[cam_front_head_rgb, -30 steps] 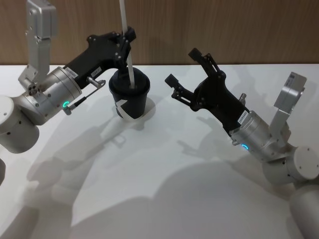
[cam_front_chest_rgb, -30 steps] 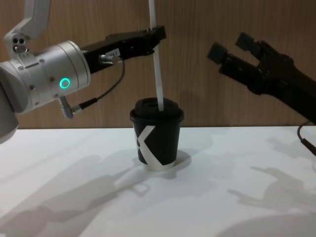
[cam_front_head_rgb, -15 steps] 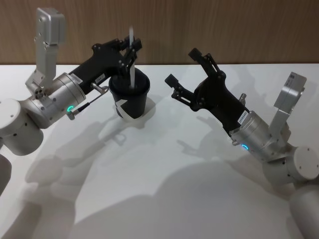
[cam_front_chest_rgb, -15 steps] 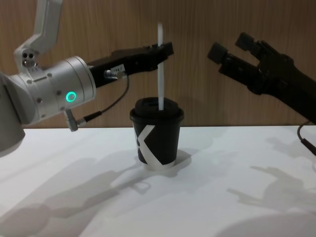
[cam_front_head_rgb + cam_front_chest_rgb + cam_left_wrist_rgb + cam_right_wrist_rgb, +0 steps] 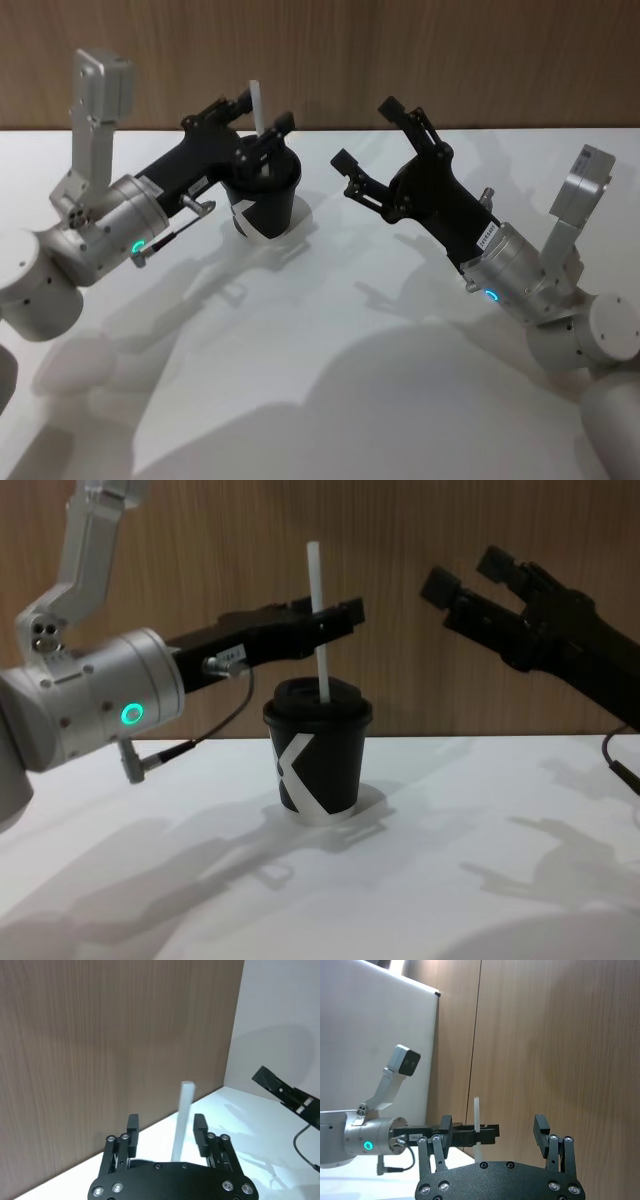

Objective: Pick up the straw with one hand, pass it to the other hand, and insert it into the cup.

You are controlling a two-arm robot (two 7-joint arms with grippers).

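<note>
Chest view: we see the straw (image 5: 318, 620) standing in the lidded black cup (image 5: 317, 756), the left gripper (image 5: 335, 617) spread wide about it, gripping nothing; we judge a move further down comes next, right gripper (image 5: 470, 572) agape, idle.

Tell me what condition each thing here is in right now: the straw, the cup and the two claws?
Straw: upright, lower end through the cup's lid.
Cup: standing upright on the table, lid on.
Left gripper: open, a finger on either side of the straw above the cup.
Right gripper: open, holding nothing, raised to the cup's right.
</note>
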